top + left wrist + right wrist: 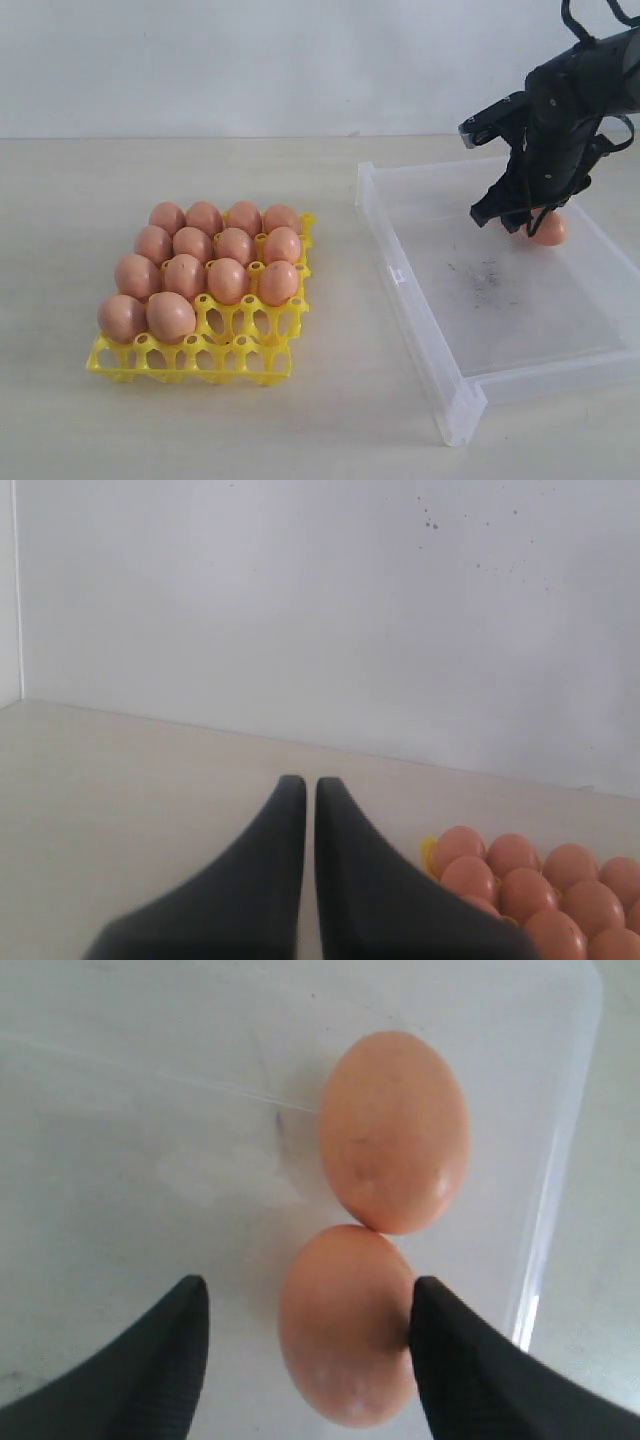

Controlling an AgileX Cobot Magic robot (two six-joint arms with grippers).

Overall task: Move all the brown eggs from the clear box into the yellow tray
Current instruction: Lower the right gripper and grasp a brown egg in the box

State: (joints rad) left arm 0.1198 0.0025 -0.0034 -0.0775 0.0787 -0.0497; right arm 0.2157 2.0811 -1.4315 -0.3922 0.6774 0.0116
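1. The right hand is open. Its dark fingers straddle one brown egg, with one finger touching the shell and the other standing clear of it.
2. Just past the fingertips a second brown egg lies end to end with the first, touching it.
3. Beneath the hand, both rest on the floor of the clear box, close to one side wall.
4. Well away from this hand, on the tabletop, the yellow tray carries fourteen eggs — three full rows and half of a fourth.
5. The left hand is closed on nothing — its fingers are pressed almost together, with the tray's eggs just to one side.
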